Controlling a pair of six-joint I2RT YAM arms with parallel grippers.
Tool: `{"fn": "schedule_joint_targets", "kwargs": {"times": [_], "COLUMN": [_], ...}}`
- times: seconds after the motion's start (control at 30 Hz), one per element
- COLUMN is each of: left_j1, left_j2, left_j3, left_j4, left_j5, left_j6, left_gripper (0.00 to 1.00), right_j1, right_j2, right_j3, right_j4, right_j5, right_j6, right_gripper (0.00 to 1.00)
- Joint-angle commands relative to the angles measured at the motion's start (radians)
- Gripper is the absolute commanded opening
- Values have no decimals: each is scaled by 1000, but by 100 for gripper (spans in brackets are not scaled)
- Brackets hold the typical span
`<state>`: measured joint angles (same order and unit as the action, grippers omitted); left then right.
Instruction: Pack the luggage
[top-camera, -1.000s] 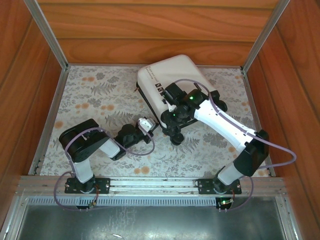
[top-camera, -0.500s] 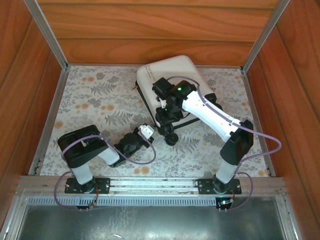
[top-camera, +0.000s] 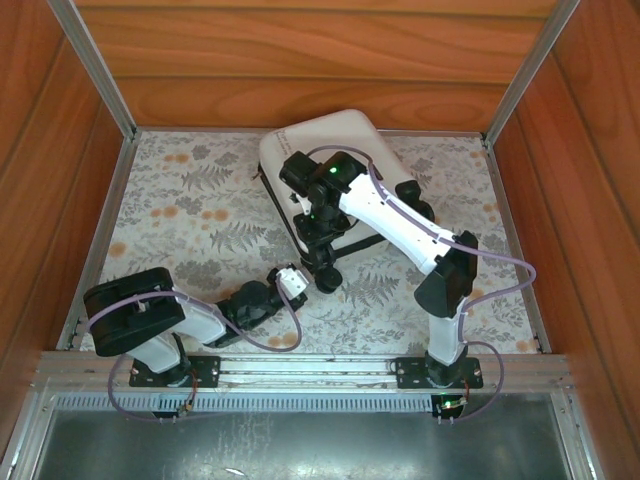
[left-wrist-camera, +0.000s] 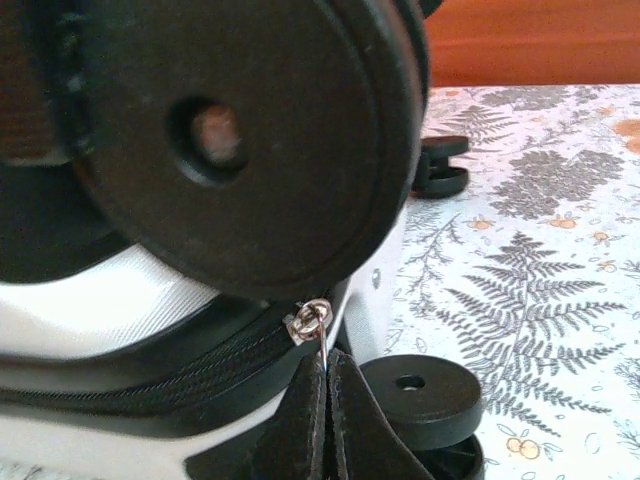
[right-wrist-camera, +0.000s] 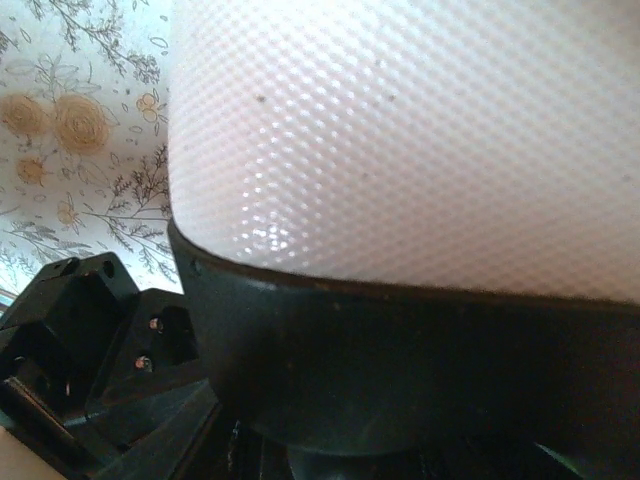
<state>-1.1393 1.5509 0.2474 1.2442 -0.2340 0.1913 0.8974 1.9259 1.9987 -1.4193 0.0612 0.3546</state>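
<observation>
The white hard-shell luggage (top-camera: 325, 145) lies closed at the back middle of the floral table. Up close its black zipper band (left-wrist-camera: 150, 370) runs under a big black wheel (left-wrist-camera: 240, 130). My left gripper (left-wrist-camera: 327, 368) is shut on the thin metal zipper pull (left-wrist-camera: 324, 345), which hangs from the slider (left-wrist-camera: 308, 322) at the wheel corner. From above, that left gripper (top-camera: 303, 284) sits beside the near wheel (top-camera: 326, 281). My right gripper (top-camera: 314, 212) is closed on the luggage's near left corner; its wrist view is full of textured shell (right-wrist-camera: 420, 130) and its fingers are hidden.
Wooden walls (top-camera: 300, 60) enclose the table, with aluminium posts (top-camera: 95, 65) at the back corners. A second wheel (left-wrist-camera: 418, 396) rests on the floral cloth (left-wrist-camera: 540, 300) just right of my left fingers. Bare floral cloth (top-camera: 170, 200) lies to the left of the luggage.
The right arm swung left and the luggage shifted and turned left with it. The left arm drew back toward the near left, its gripper staying at the wheel corner.
</observation>
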Motion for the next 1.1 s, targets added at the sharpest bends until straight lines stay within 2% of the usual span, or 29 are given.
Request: {"fn": "schedule_joint_targets", "kwargs": {"times": [0.0, 0.1, 0.17, 0.23, 0.43, 0.6, 0.63, 0.67, 0.7, 0.73, 0.77, 0.93, 1.07], "left_j1": [-58, -63, -108, -147, -208, -229, -230, -230, -230, -230, -229, -228, -225], "left_j2": [30, 70, 91, 118, 218, 308, 326, 338, 352, 362, 369, 391, 408], "left_j3": [51, 84, 101, 122, 197, 253, 261, 265, 265, 264, 261, 250, 255], "left_j4": [-28, -15, -3, 3, 36, 83, 90, 96, 106, 119, 128, 150, 159], "left_j5": [189, 136, 81, -11, -168, -284, -310, -332, -353, -375, -392, -407, -393], "left_j6": [11, -24, -13, 14, 16, 0, -6, -12, -13, -14, -16, -25, -34], "left_gripper": [0, 0, 0, 0, 0, 0, 0, 0, 0, 0, 0, 0, 0], "right_j1": [6, 7, 10, 19, 60, 93, 96, 97, 97, 98, 98, 98, 97], "right_j2": [19, 44, 64, 75, 74, 113, 131, 150, 170, 182, 185, 83, -115], "right_j3": [72, 75, 87, 86, 17, 42, 68, 103, 149, 187, 209, 193, 26], "right_j4": [288, 405, 461, 519, 720, 788, 774, 749, 709, 660, 619, 385, 274], "right_j5": [-38, -121, -142, -129, -81, -67, -89, -113, -134, -139, -131, 35, 238], "right_j6": [-69, 14, 64, 111, 225, 248, 246, 237, 218, 193, 166, 33, 27], "right_gripper": [0, 0, 0, 0, 0, 1, 7, 17, 35, 47, 53, 68, 75]}}
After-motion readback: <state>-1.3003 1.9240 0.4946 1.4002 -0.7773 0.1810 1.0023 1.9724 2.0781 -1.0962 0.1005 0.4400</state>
